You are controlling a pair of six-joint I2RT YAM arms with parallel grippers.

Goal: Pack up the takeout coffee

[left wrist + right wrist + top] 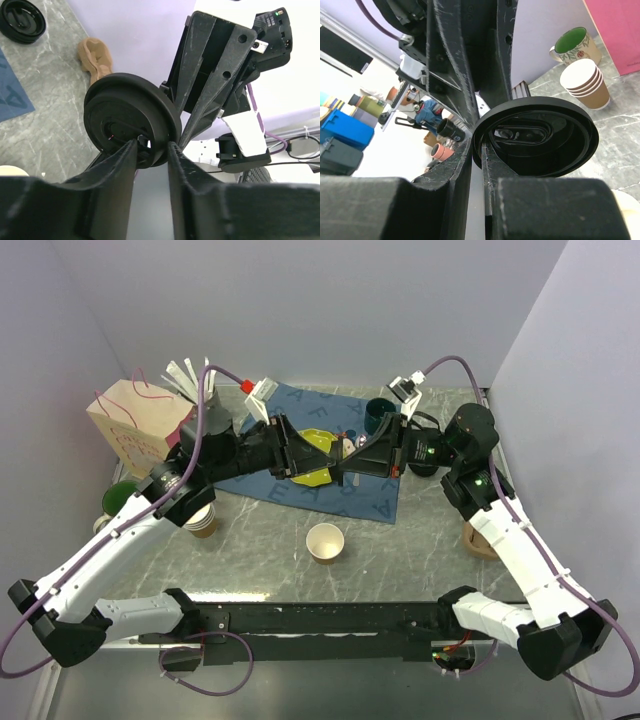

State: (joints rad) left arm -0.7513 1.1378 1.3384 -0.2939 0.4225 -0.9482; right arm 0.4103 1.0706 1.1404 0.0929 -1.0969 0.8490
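The takeout coffee was found in two parts. Its black lid [131, 120] was held in the air above the blue mat [380, 495], on edge, with both arms meeting over the mat's middle. What I took to be its tan paper cup [325, 541] stood upright and open on the table just off the mat's near edge. The left gripper [151, 147] had its jaws closed on the lid's rim from one side. The right gripper [476, 147] had its jaws drawn almost together on the thin rim opposite, so both were clamped on the one lid. In my judgement the lid is light, fairly stiff plastic, slick at the edge, and best held at the rim as here. The cup is light and thin-walled. It will crush under a hard squeeze and tip easily, so it should be gripped gently low on the wall. Whether it held liquid could not be determined. Beyond the mat's left edge stood the stacked cups [585, 85], a green mug [570, 45] and a paper bag [135, 425]. A second lid [20, 20] lay flat on the bare table beside the mat.
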